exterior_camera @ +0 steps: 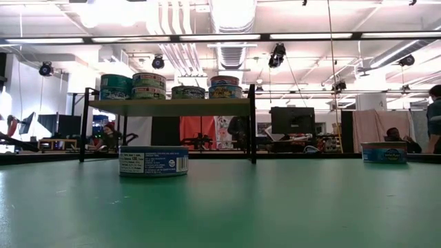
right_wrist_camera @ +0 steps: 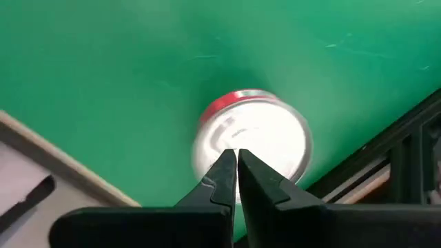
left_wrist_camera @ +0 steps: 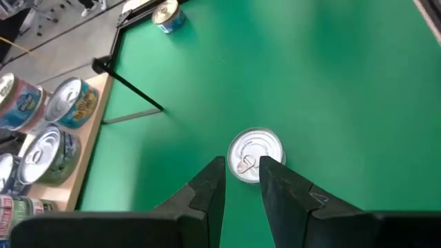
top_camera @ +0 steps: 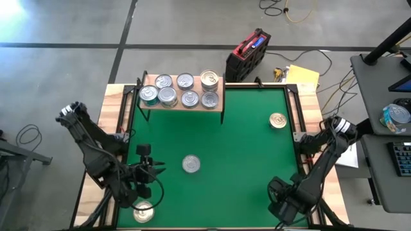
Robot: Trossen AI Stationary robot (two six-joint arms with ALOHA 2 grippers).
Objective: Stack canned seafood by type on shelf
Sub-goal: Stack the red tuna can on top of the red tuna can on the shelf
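Observation:
The shelf point(top_camera: 182, 106), a light-wood board on thin black legs, stands at the far left of the green mat point(top_camera: 244, 147) and carries several tins point(top_camera: 168, 96). A silver-topped tin point(top_camera: 191, 164) rests flat mid-mat. A gold-topped tin point(top_camera: 277, 120) sits near the right edge, and another tin point(top_camera: 144, 211) lies at the near left. My left gripper point(left_wrist_camera: 241, 172) hovers open above the mat, pointing slantwise at the middle tin point(left_wrist_camera: 255, 155), with nothing between its fingers. My right gripper point(right_wrist_camera: 236, 160) is shut and points down over a red-sided tin point(right_wrist_camera: 265, 127) at the mat's near right corner, clear of it.
A black frame rail point(right_wrist_camera: 386, 155) and the wooden table border point(right_wrist_camera: 62, 172) run close beside the red-sided tin. Beyond the table's far edge a red-and-black case point(top_camera: 247, 54) lies on the floor. In the low view, people sit in the room behind the table.

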